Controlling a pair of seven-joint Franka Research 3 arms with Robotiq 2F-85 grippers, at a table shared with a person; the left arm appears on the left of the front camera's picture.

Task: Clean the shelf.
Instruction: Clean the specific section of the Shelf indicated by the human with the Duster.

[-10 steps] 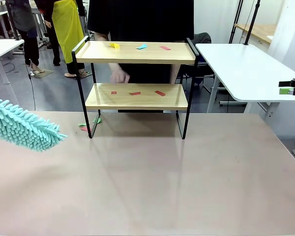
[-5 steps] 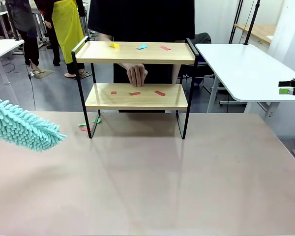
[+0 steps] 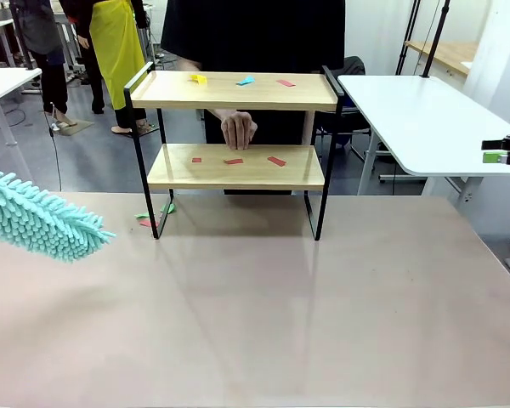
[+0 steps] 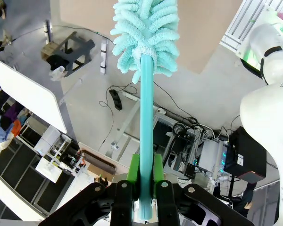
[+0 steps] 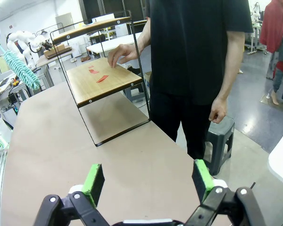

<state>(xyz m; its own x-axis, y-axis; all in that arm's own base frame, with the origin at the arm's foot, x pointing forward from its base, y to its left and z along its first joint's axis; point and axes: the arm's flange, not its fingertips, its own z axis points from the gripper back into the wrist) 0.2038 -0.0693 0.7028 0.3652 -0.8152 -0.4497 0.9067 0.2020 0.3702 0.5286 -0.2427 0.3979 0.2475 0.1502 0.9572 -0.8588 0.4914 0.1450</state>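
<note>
Over shelf (image 3: 178, 170) — hand (image 3: 237, 129) farther right

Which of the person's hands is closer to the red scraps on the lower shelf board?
Their right hand, held just above the lower board by the red scraps. Their left hand hangs at their side, clear of the shelf.

Left pincer (image 4: 145, 181) clamps a teal duster (image 4: 146, 70) handle — fluffy head outward.
</note>
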